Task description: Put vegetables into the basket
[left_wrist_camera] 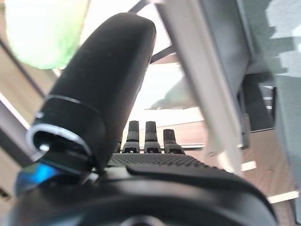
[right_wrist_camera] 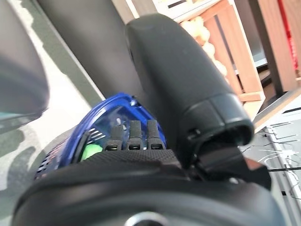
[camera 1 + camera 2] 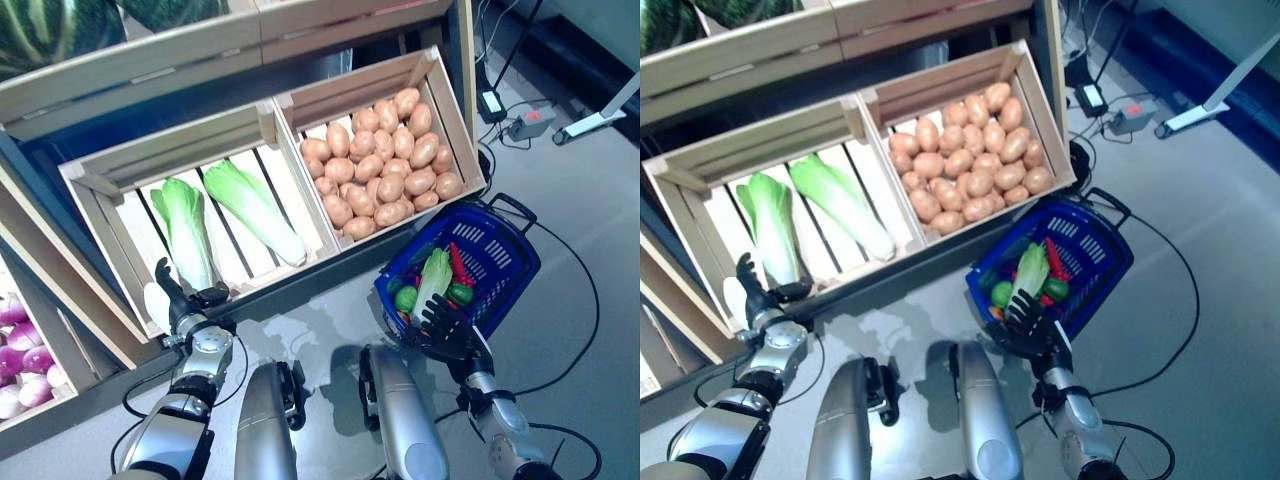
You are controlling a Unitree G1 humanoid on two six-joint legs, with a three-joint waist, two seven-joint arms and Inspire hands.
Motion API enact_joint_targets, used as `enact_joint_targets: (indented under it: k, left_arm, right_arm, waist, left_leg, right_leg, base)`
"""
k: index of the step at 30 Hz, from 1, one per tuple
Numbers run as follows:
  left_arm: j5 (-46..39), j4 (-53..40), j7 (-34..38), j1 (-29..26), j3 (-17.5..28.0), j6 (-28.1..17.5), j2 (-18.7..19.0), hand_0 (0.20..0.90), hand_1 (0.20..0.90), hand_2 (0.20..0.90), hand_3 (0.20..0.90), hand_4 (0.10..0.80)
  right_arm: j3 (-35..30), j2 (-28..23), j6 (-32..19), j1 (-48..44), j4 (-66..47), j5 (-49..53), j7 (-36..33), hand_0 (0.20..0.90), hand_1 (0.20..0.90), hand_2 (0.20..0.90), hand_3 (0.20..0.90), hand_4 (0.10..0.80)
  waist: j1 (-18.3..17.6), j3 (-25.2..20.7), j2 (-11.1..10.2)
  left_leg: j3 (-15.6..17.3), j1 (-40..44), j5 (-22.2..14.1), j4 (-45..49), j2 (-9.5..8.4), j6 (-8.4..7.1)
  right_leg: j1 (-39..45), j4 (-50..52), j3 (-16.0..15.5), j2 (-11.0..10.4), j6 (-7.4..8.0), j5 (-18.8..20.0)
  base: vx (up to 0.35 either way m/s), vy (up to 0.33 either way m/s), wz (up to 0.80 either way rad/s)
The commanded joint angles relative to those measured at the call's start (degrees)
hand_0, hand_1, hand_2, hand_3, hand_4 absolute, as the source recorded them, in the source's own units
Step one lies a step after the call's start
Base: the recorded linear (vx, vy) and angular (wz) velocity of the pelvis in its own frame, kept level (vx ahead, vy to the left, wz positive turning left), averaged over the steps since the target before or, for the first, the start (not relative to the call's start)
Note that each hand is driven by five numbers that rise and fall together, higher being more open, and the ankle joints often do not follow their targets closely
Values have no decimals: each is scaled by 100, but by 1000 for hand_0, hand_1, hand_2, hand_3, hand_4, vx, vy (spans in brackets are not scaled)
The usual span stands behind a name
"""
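The blue basket (image 3: 497, 243) stands on the floor at the right, in front of the wooden stand. In it lie a pale green leafy cabbage (image 3: 434, 278), a long red vegetable (image 3: 459, 264) and small round green ones (image 3: 405, 298). My right hand (image 3: 445, 328) is at the basket's near rim with its fingers straight and holds nothing; its wrist view shows the basket (image 2: 113, 110) just past the fingers. My left hand (image 3: 186, 312) is open at the front edge of the left crate, right beside the stem end of a leafy green cabbage (image 3: 187, 232), with the thumb up.
The slanted wooden crates (image 3: 268, 125) of the stand rise behind both hands, and another crate (image 3: 30, 405) sits lower at the left. A grey power box (image 3: 531, 122) and a white bar (image 3: 600, 118) lie on the floor at the back right.
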Motion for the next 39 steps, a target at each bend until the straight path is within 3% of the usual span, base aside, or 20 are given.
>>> enact_joint_targets:
  k: [1,6,12,23,24,25,30,39]
  left_arm:
    - [-157,140,-1,-529,-24,-236,721,900,900,900,900,800]
    - [-388,146,-350,-929,-77,-150,1115,900,900,900,900,800]
    - [-660,454,-283,-1394,-151,113,1460,900,900,900,900,800]
    - [-1026,577,-664,-2018,-369,519,1911,900,900,900,900,800]
    - [-1036,531,-674,-2040,-369,559,1944,427,427,427,427,485]
    - [-1058,510,-681,-2048,-371,566,1957,300,300,300,300,400]
    - [-1137,415,-696,-1914,-295,590,1976,300,300,300,300,400]
    - [-1198,245,-903,-1370,-71,582,1886,300,300,300,300,400]
  right_arm:
    - [-36,-233,-338,-179,-644,-140,-77,900,900,900,900,800]
    - [-109,-410,-339,-199,-735,-58,-62,900,900,900,900,800]
    - [-113,-532,-392,-266,-755,22,44,900,900,900,900,800]
    - [-148,-672,-502,-208,-973,64,-175,900,900,900,900,800]
    - [-168,-672,-508,-184,-1021,57,-199,900,900,900,900,800]
    - [-181,-675,-506,-171,-1049,52,-209,900,900,900,900,800]
    - [-233,-645,-554,-89,-1149,18,-187,900,900,900,900,800]
    - [-302,-612,-409,-41,-1323,-63,-155,900,900,900,900,800]
  waist:
    - [9,-170,-68]
    - [-36,35,-124]
    - [-103,173,-140]
    - [-131,275,-139]
    - [-129,273,-135]
    - [-130,271,-134]
    - [-134,223,-116]
    - [-165,-150,-25]
  left_leg:
    - [169,485,-1040,577,-60,612]
    - [166,-2,-1018,865,22,610]
    - [174,-352,-1006,1024,121,602]
    - [72,-920,-1005,1243,182,570]
    - [62,-938,-1008,1242,175,573]
    - [55,-941,-1008,1239,171,572]
    - [52,-761,-984,1101,159,517]
    - [216,314,-879,295,95,409]
  right_leg:
    - [224,-494,-247,169,-361,401]
    - [-246,-226,-241,234,-351,449]
    - [-605,-53,-224,264,-347,471]
    - [-1153,252,-205,285,-339,460]
    - [-1174,261,-210,278,-336,455]
    - [-1178,262,-210,278,-335,452]
    - [-1006,107,-226,258,-319,454]
    - [-59,-579,-169,131,-282,480]
  base:
    - [-48,12,-1]
    - [-44,7,-3]
    - [-10,2,-1]
    - [0,-1,1]
    - [4,-7,6]
    - [7,-10,9]
    - [31,-13,5]
    - [65,-3,5]
